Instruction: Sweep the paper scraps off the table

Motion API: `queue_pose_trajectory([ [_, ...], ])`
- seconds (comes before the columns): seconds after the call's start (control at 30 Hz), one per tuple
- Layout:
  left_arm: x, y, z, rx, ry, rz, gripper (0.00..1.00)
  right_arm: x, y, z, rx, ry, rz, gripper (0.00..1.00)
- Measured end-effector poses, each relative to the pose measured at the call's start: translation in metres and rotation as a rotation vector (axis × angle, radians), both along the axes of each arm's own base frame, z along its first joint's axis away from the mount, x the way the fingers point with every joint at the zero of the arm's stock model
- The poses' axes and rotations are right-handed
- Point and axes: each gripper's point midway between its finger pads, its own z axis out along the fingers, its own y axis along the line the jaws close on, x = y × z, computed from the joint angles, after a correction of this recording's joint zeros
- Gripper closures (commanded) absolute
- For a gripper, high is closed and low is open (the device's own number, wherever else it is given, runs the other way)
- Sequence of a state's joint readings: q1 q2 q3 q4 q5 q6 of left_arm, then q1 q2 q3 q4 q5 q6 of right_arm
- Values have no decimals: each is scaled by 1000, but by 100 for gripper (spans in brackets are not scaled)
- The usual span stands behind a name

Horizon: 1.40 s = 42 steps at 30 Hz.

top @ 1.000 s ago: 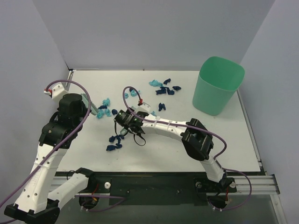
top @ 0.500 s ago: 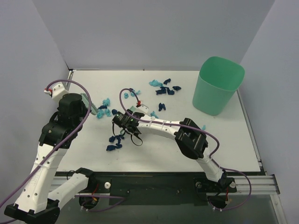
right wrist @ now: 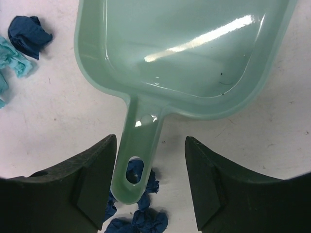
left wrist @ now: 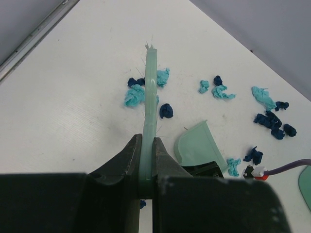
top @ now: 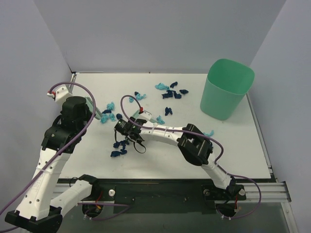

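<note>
Gaping around dustpan (right wrist: 184, 58): right end effector (right wrist: 150, 145).

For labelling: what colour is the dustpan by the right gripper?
Pale mint green; the dustpan shows best in the right wrist view.

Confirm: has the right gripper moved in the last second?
Yes. The right gripper moved down toward the table, about as far from the green bin as before, which stayed put.
</note>
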State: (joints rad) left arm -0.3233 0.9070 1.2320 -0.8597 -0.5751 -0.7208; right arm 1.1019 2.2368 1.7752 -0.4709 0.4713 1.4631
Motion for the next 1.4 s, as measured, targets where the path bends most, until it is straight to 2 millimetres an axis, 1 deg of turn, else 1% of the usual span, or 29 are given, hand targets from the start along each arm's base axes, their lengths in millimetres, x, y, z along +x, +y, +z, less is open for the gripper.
queue_pose_trajectory([
  [0.03,0,0,0,0,1,0,100,-2,1,-2,-2,4,5,50],
  [0.2,0,0,0,0,0,0,100,-7,4,-9,-29,14,35,65],
  [0.23,1,0,0,1,0,0,100,-7,3,-10,-35,16,40,66],
  [0.33,1,0,0,1,0,-1,100,-8,0,-12,-62,18,61,77],
  [0.5,1,0,-1,11,7,-8,100,-12,-7,-10,-118,21,121,92],
  [0.53,1,-1,-2,15,11,-13,100,-14,-11,-8,-131,25,139,93],
  [0.63,2,-3,-4,24,23,-32,100,-22,-24,5,-167,34,196,100],
  [0.73,3,-6,-7,36,40,-62,100,-32,-37,29,-177,33,262,100],
  [0.83,4,-9,-11,61,62,-96,100,-46,-55,55,-186,32,356,100],
  [0.9,6,-11,-15,79,84,-122,100,-63,-73,69,-189,38,446,100],
  [1.0,7,-16,-26,104,129,-163,100,-85,-100,79,-208,53,564,100],
  [1.07,7,-18,-37,123,169,-188,100,-99,-118,76,-234,68,641,100],
  [1.13,6,-21,-45,134,201,-211,100,-111,-131,66,-258,93,711,100],
  [1.23,3,-24,-55,150,237,-243,100,-130,-150,39,-317,159,811,100],
  [1.3,1,-25,-56,156,248,-258,100,-138,-154,24,-356,185,863,100],
  [1.33,1,-26,-56,160,250,-264,100,-141,-154,17,-371,194,888,98],
  [1.4,0,-26,-57,163,253,-271,100,-146,-150,4,-394,198,929,88],
])
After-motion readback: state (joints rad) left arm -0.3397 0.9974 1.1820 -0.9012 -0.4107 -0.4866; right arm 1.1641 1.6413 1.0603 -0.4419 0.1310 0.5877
